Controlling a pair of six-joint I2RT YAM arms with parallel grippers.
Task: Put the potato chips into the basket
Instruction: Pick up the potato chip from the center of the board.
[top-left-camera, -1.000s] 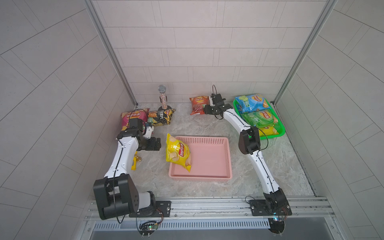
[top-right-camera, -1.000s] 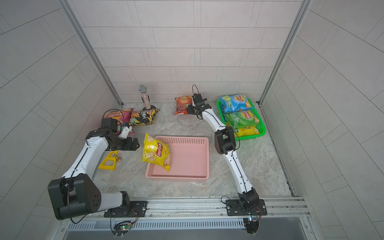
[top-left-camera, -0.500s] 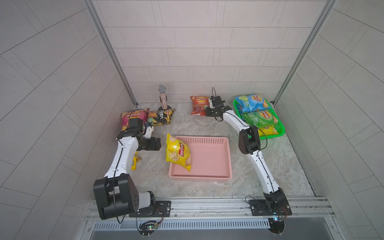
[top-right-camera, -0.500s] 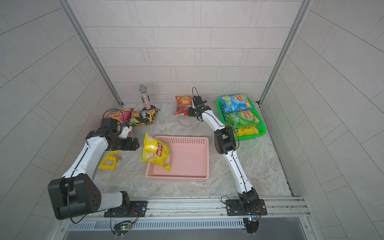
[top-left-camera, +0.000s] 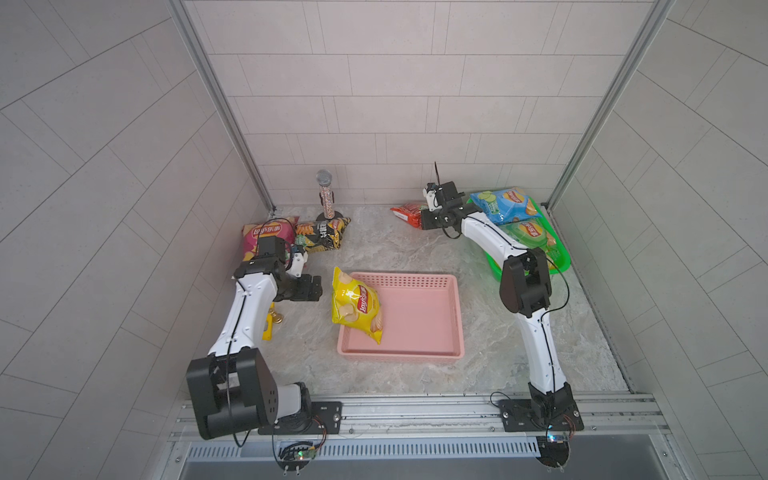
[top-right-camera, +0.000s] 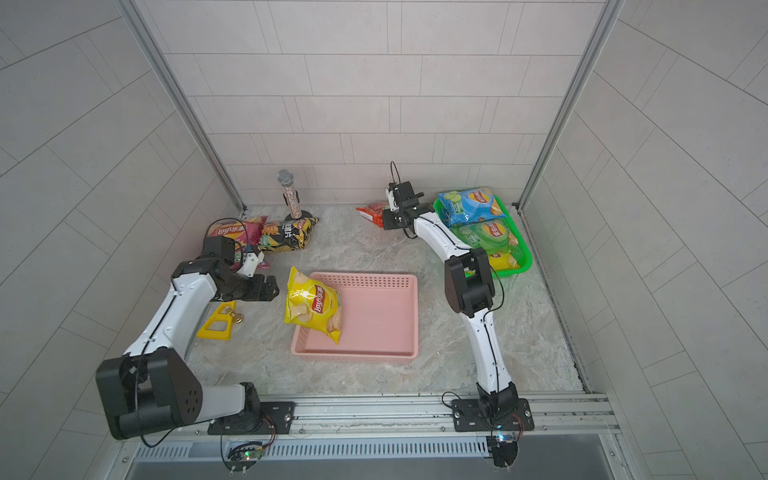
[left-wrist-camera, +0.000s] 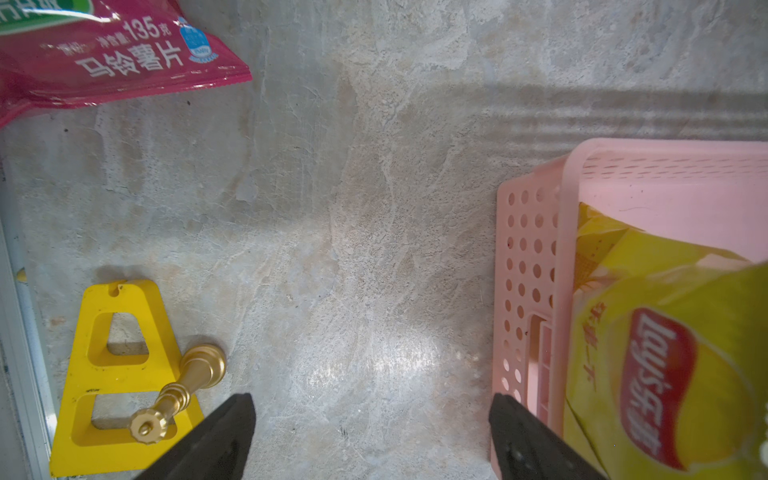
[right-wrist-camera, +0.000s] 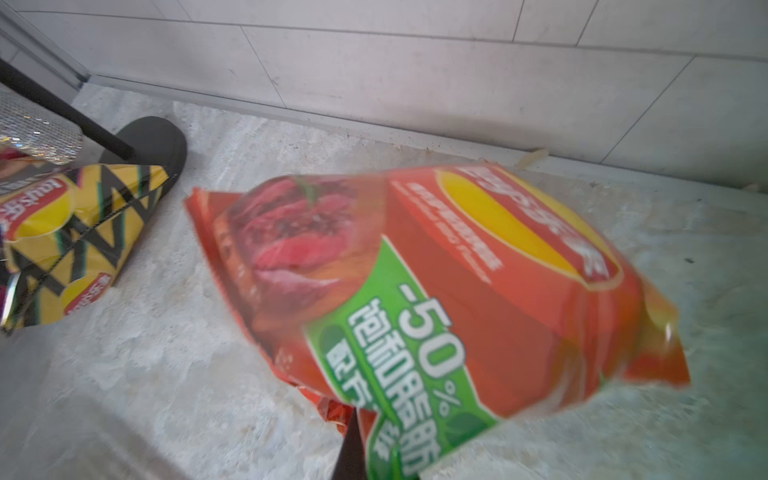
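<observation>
Marbled worktop (top-left-camera: 395, 257), tiled walls (top-left-camera: 395, 104): right end effector (top-left-camera: 424, 220) clamped the red Lay's bag (right-wrist-camera: 436, 282); left end effector (left-wrist-camera: 371, 397) gaped wide, empty.

The left gripper (left-wrist-camera: 374, 440) hangs over the bare marble tabletop (left-wrist-camera: 332, 208), its two black fingers spread wide with nothing between them. One fingertip (left-wrist-camera: 523, 436) sits just beside the pink basket (left-wrist-camera: 528, 249), outside its perforated wall. Inside the basket, a yellow chip bag (left-wrist-camera: 673, 374) leans against that same wall, logo showing. Well apart from the basket, past the other fingertip, a yellow plastic frame (left-wrist-camera: 120, 374) lies flat with a brass knob (left-wrist-camera: 183, 386) resting across it. Also well apart from the basket, on the frame's side, lies a magenta chip bag (left-wrist-camera: 104, 54), only partly in view.
</observation>
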